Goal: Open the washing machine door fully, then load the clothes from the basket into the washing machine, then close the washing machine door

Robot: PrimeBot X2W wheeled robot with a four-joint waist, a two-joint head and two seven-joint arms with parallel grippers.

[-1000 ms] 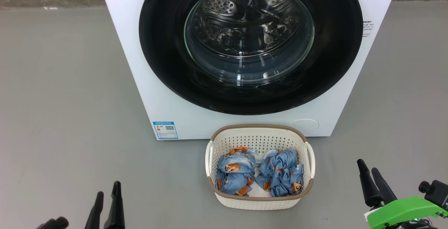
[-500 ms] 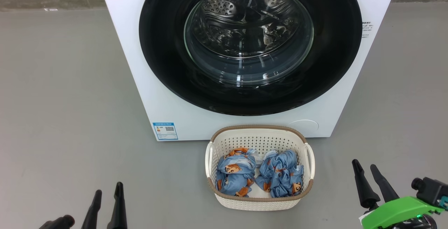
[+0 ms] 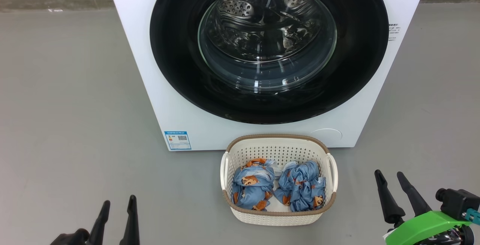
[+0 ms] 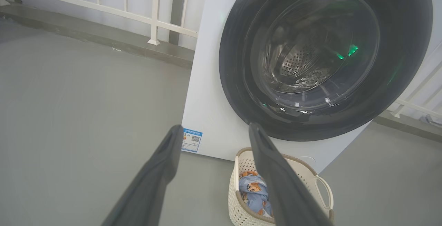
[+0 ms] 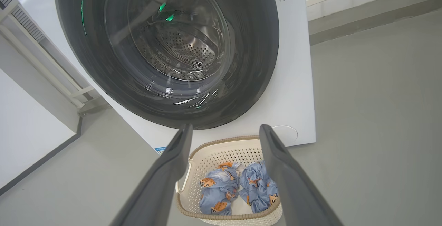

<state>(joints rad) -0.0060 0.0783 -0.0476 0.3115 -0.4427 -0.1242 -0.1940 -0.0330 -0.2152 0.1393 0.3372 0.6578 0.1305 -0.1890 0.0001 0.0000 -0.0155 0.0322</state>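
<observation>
The washing machine door (image 3: 268,42) stands shut behind the basket (image 3: 279,149).

I read a smooth, matt grey floor (image 3: 75,87) as the carrying plane. A big white box-shaped front-loading washing machine (image 3: 168,99) stands directly on it, base flat, with a small blue label sticker (image 3: 177,140) at its lower left front corner. A small cream-white rectangular perforated plastic basket (image 3: 277,218) with a brown woven-look rim sits upright on the floor just in front of the machine's base; I cannot confirm contact between them. A raised, darker grey kerb (image 3: 45,3) borders the floor's far side.
</observation>
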